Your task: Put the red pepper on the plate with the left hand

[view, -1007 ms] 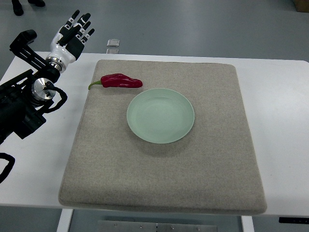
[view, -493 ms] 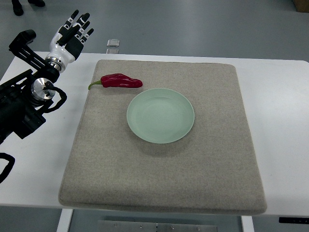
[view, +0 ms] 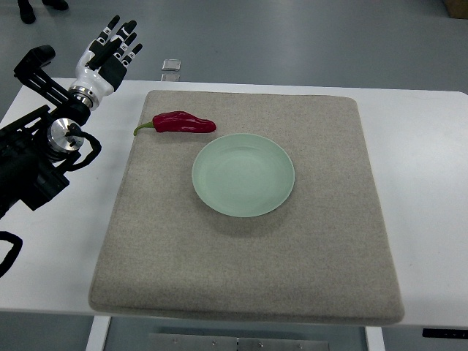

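Lying on the grey felt mat (view: 248, 256), the red pepper (view: 183, 122) sits close to the mat's far left corner, its green stem pointing toward the mat's left edge and its blunt end toward the right. The pale green plate (view: 243, 175) rests on the mat just near-side and to the right of the pepper; the plate's far rim comes very near the pepper's right end, though whether they touch cannot be told. Nothing lies on the plate.

The mat covers most of the white tabletop (view: 431, 183), leaving bare strips along the left and right sides and a thin band at the far edge.

The left hand (view: 110, 53) is raised over the tabletop's far left corner, partly out past the far edge, well apart from the pepper. Its black-and-white fingers (view: 124, 36) are spread and extended, holding nothing. The dark left arm (view: 36, 153) comes in along the left edge of the tabletop, with cables looped beside its silver wrist joint.

A small clear object (view: 171, 66) lies on the floor just beyond the tabletop's far edge. A person's dark shoes (view: 27, 10) show at the far left of the floor.
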You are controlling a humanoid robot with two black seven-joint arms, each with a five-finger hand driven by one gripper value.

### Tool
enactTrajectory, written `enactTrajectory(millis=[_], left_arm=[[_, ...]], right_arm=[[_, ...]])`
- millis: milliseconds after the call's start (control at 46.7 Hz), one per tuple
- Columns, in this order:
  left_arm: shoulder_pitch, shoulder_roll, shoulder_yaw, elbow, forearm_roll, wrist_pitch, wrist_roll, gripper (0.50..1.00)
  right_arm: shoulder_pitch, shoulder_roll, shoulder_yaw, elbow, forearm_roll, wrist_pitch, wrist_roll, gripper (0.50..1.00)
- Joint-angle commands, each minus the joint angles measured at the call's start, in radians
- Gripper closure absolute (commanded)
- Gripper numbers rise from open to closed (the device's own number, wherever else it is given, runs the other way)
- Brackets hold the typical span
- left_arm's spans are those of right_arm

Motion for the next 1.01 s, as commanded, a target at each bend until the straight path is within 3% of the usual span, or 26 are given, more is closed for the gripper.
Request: enactTrajectory(millis=[0, 792, 985], left_arm=[[-0.001, 0.000, -0.001, 0.001, -0.001, 0.005, 0.000, 0.508], [-0.004, 0.015, 0.018, -0.012, 0.011, 0.055, 0.018, 0.508], [-0.013, 0.020, 0.016, -0.012, 0.148, 0.052, 0.018, 0.512]], right_arm=[[0.000, 0.000, 0.000, 0.001, 0.001, 0.000, 0.000, 0.572], [0.000, 0.000, 0.000, 0.000, 0.000, 0.000, 0.000, 0.572], [0.000, 0.000, 0.000, 0.000, 0.000, 0.000, 0.000, 0.572]])
